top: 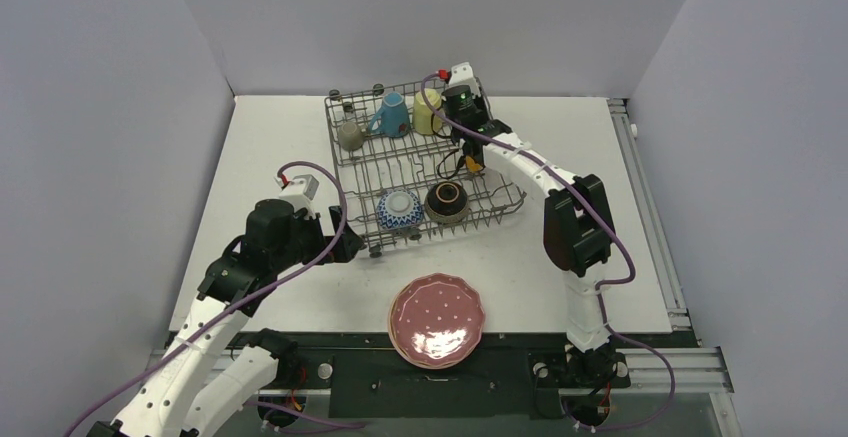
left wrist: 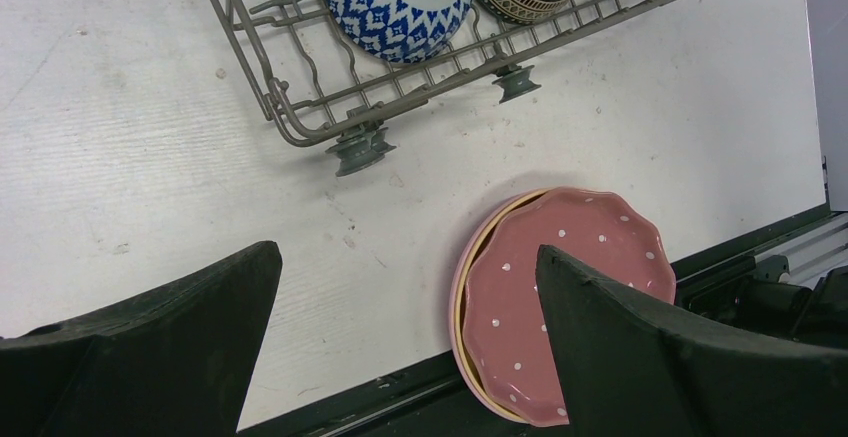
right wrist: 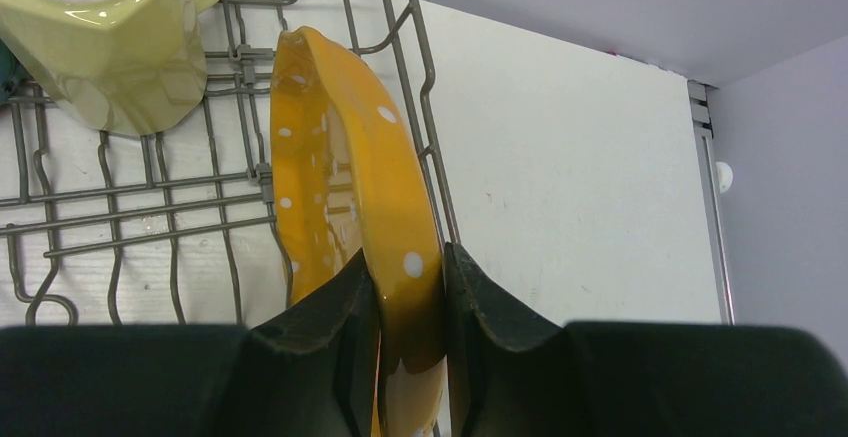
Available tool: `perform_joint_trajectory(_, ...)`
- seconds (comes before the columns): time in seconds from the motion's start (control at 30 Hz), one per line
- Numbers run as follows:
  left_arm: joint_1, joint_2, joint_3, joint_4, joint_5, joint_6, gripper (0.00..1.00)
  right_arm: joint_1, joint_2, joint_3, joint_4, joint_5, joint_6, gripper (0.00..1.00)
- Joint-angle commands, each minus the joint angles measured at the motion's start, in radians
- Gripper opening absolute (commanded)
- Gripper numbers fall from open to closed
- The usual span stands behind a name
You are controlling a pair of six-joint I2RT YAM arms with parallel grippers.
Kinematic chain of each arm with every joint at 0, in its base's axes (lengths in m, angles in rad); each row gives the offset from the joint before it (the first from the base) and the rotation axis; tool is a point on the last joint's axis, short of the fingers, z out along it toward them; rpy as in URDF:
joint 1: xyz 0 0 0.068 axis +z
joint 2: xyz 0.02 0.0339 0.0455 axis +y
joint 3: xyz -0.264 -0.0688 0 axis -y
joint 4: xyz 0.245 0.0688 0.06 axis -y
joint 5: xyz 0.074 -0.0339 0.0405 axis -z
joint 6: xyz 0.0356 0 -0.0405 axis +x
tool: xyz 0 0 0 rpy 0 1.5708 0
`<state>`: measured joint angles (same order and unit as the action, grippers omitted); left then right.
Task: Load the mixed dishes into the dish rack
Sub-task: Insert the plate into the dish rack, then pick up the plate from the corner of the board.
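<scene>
The grey wire dish rack stands at the back of the table. Inside it are a pale-yellow mug, a blue mug, a grey mug, a blue-white patterned bowl and a dark brown bowl. My right gripper is shut on the rim of an orange dotted plate, held on edge just inside the rack's right side. A dark pink dotted plate tops a stack at the table's front edge, with yellow and light pink rims beneath. My left gripper hangs open above the table, left of that stack.
The rack's small wheels rest on the white tabletop. Grey walls close in the left, back and right sides. A metal rail runs along the right table edge, and a dark frame borders the front partly under the plate stack.
</scene>
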<state>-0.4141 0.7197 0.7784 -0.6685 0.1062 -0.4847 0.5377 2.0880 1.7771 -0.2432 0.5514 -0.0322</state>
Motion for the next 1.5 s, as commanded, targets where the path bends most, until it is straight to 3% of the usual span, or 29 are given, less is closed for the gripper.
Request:
perform_joint_trajectory(0.0,0.011,0.001,-0.001,0.048,0.014,0.021,0.97,0.015,-0.036,-0.021,0.098,-0.013,0.111,0.14)
perform_joint_trajectory(0.17,0.014,0.002,-0.001,0.049,0.015,0.021,0.97,0.015,-0.057,-0.034,0.097,-0.008,0.133,0.31)
perform_joint_trajectory(0.4,0.015,-0.002,-0.002,0.049,0.014,0.021,0.97,0.017,-0.093,-0.044,0.088,-0.012,0.161,0.42)
perform_joint_trajectory(1.13,0.016,-0.001,-0.002,0.047,0.008,0.019,0.96,0.018,-0.261,-0.043,0.036,-0.047,0.25,0.57)
perform_joint_trajectory(1.47,0.018,0.012,0.002,0.043,0.002,0.019,0.96,-0.018,-0.484,-0.253,0.046,-0.19,0.385,0.62)
